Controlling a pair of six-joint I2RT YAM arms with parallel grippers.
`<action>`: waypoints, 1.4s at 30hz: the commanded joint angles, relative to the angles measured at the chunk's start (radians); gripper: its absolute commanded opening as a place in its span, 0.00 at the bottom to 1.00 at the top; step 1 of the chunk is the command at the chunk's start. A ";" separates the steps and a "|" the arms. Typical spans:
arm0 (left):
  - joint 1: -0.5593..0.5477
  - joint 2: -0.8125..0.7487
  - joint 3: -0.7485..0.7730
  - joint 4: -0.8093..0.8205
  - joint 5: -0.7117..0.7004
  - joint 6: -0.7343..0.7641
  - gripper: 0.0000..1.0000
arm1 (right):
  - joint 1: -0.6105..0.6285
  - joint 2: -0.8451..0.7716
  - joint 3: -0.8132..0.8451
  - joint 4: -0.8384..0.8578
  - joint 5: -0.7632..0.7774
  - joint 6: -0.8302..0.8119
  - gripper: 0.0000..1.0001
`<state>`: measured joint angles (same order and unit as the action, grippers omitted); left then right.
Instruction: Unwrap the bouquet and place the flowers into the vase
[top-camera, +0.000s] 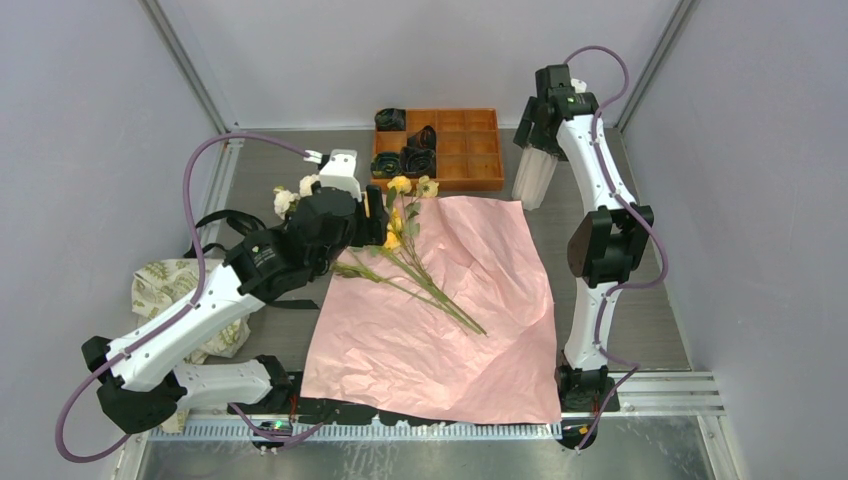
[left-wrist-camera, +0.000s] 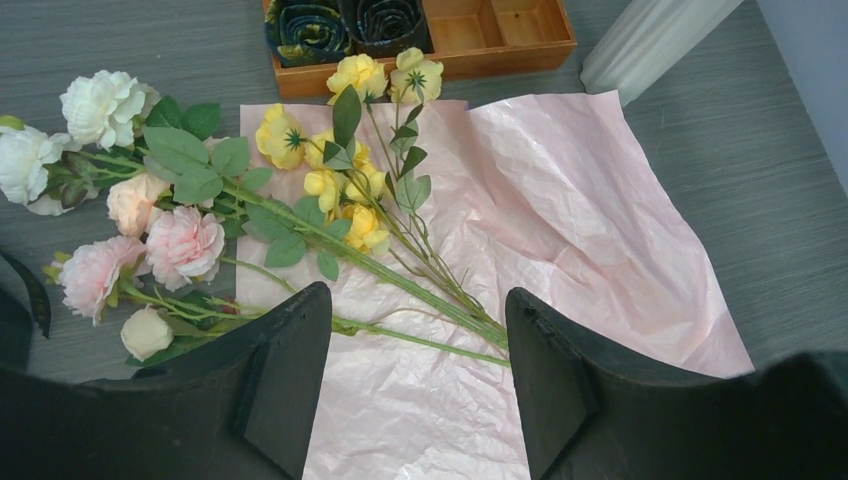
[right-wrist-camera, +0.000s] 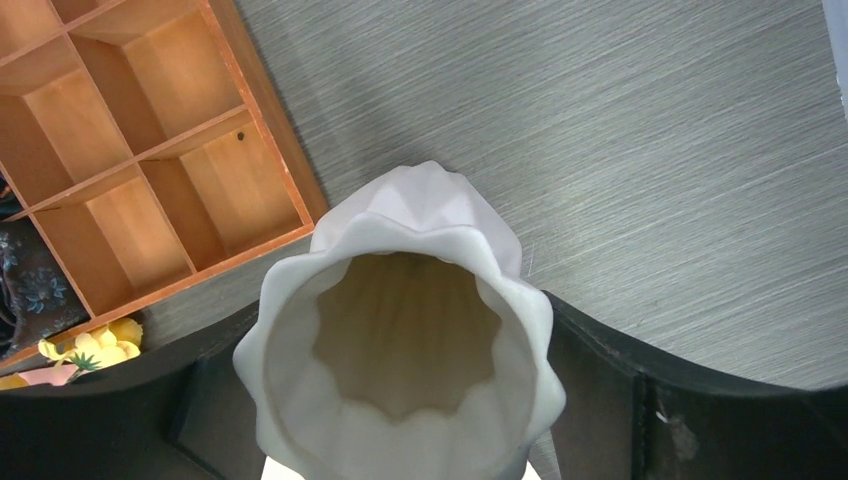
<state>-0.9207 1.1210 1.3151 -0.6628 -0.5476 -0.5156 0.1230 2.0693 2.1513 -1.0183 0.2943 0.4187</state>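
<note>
paper (top-camera: 440, 300) lies flat, flowers (left-wrist-camera: 300, 225) loose — unwrapped; vase (right-wrist-camera: 420, 200) empty, none placed. left end effector (left-wrist-camera: 415, 320) spread above them; right end effector (right-wrist-camera: 410, 400) straddles vase — grip unclear.

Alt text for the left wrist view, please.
The left hand, open, hangs over loose roses lying across pink paper on a grey table: yellow blooms on the paper, pink and white blooms off its left edge. An orange tray holding dark rosettes and part of a white vase sit at the top.
</note>
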 joint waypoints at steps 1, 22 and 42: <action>0.007 -0.016 0.000 0.041 0.006 -0.001 0.65 | 0.002 -0.029 0.000 0.065 -0.021 -0.011 0.83; 0.017 0.011 0.013 0.047 0.041 -0.005 0.65 | 0.002 -0.151 -0.150 0.091 -0.070 0.012 0.01; 0.026 0.014 0.008 0.054 0.055 -0.008 0.64 | 0.032 -0.270 -0.248 0.078 -0.136 0.012 0.01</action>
<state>-0.9009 1.1416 1.3121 -0.6556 -0.4953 -0.5167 0.1402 1.8820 1.8877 -0.9222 0.2256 0.4133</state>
